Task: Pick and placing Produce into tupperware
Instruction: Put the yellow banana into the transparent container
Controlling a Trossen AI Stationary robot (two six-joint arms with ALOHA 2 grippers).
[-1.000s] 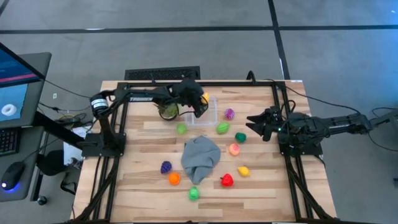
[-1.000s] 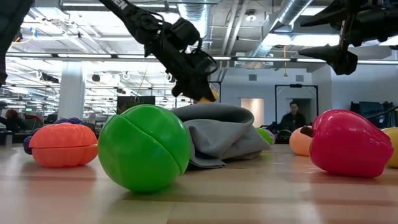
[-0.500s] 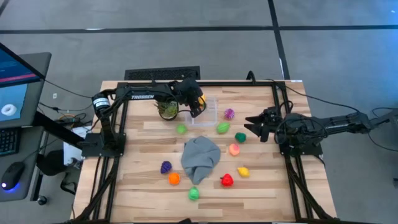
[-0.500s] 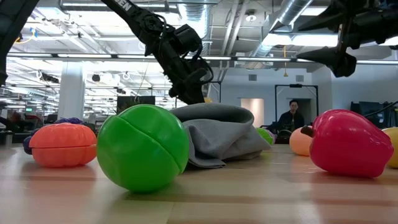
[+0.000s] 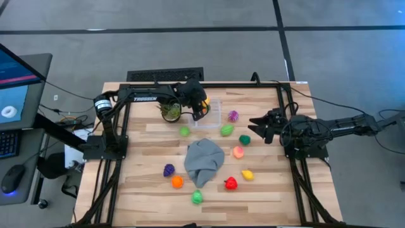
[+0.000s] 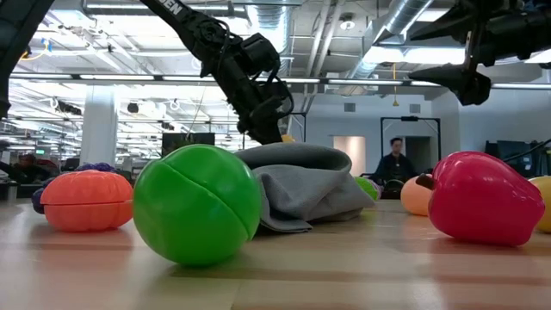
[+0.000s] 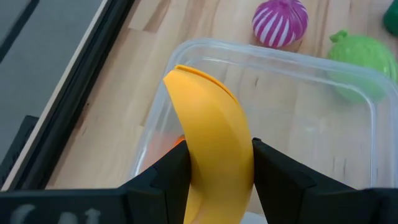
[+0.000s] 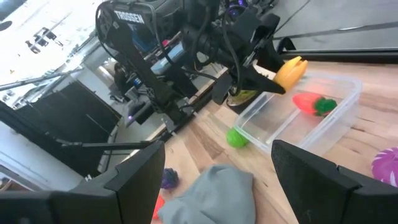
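The grey cloth (image 5: pixel 204 161) served as the landmark, lying crumpled mid-worktop. On its near side lay a green ball (image 6: pixel 196 215), an orange piece (image 5: pixel 177 182), purple grapes (image 5: pixel 168 170), a red piece (image 6: pixel 482 209) and a small yellow piece (image 5: pixel 247 174). Just beyond it, toward the right arm, sat a peach-coloured piece (image 5: pixel 238 152) and a dark green one (image 5: pixel 244 140).

Farther back from the cloth stood the tupperware (image 7: pixel 348 99), clear and square, with a red item with a green top (image 8: pixel 311 103) already inside. A striped purple piece (image 7: pixel 280 23) and a light green piece (image 7: pixel 360 55) lay just outside its walls, and a potted plant (image 5: pixel 171 112) stood beside it on the left arm's side.

The left gripper (image 7: pixel 214 186) hung over the container's left side, jaws clamped on the banana (image 7: pixel 214 140), which pointed forward over the open interior. The banana was held above the tub, not yet resting in it.

To finish this placement well, I judged the arm should carry the fruit toward the container's middle and lower it before letting go, so its long curve would not catch the rim or tip out.

The right gripper (image 5: pixel 261 125) waited well off to the cloth's right, raised, jaws spread and empty.
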